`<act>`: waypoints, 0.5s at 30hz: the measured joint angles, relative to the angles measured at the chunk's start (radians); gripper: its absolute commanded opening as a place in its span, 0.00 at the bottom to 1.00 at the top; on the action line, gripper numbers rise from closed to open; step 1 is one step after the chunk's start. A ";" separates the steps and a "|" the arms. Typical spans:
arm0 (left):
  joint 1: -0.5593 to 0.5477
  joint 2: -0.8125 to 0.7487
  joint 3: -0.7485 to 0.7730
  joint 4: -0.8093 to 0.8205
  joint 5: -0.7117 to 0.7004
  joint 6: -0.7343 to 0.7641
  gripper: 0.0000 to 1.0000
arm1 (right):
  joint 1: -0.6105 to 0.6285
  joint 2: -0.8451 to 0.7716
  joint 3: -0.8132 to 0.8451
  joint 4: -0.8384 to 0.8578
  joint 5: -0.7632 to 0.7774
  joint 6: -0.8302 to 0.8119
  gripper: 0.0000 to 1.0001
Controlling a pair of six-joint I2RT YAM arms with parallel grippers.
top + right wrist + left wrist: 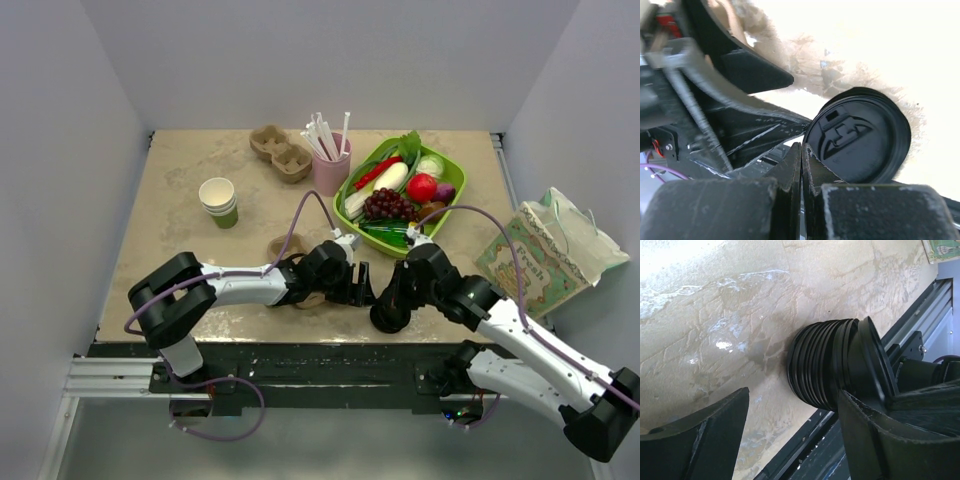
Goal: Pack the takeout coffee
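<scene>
The takeout coffee is not in view. A stack of black lids (387, 318) stands by the table's near edge. In the left wrist view the stack (820, 365) lies sideways across the picture, and its top lid (871, 357) tilts away from the rest. My left gripper (795, 440) is open and empty, just left of the stack, and one of its fingers (880, 440) is close to the lids. My right gripper (801, 160) is shut with nothing between its fingers. Its tips rest against the rim of the top lid (860, 135). In the top view the two grippers, left (362, 285) and right (393, 298), nearly meet.
White lidless cups (218, 200) stand at the left. Cardboard cup carriers (281, 151) and a pink cup of straws (331, 160) are at the back. A green tray (452, 205) holds toy vegetables. A paper bag (545, 255) lies at the right. Another carrier (284, 245) sits by the left arm.
</scene>
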 measured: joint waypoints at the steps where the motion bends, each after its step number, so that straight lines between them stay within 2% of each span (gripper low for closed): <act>1: 0.000 0.000 0.000 -0.004 -0.004 0.000 0.78 | 0.000 -0.002 0.009 -0.007 0.000 -0.011 0.00; 7: 0.000 -0.027 0.000 -0.068 -0.051 0.001 0.85 | 0.000 -0.033 0.052 -0.041 0.019 -0.089 0.00; 11: 0.000 -0.098 0.000 -0.105 -0.094 0.000 0.89 | 0.000 -0.034 0.061 -0.056 0.021 -0.135 0.00; 15: 0.000 -0.161 0.007 -0.140 -0.134 -0.003 0.97 | 0.000 -0.034 0.061 -0.063 0.020 -0.168 0.00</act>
